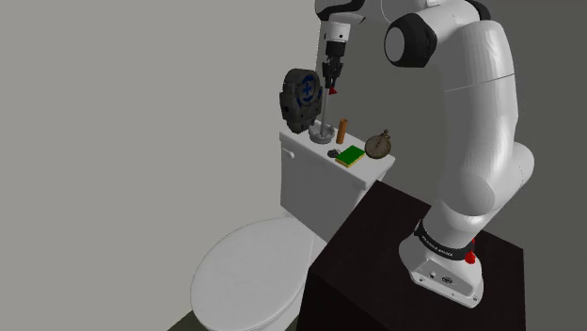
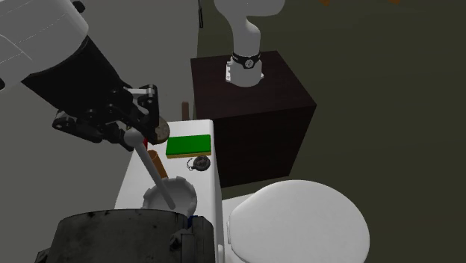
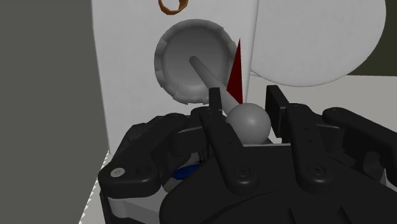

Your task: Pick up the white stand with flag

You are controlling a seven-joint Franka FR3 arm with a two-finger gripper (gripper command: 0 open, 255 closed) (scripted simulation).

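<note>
my pincer (image 3: 245,93) is pointing down over the toilet's tank lid (image 1: 306,150), its two fingers sitting on either side of the round knob that tops the flag stand (image 3: 205,71) and seemingly pinching it. the stand's pole is leaning away from the knob, with the red flag (image 3: 235,70) showing just past my fingertips. the pole is ending in a round pale dish of a base down at the lid, though i cannot tell if the base is touching. a dark bulky thing (image 1: 301,99) is standing beside the base. a brown stick (image 1: 342,130) and a green block (image 2: 188,146) are resting farther along the lid.
</note>
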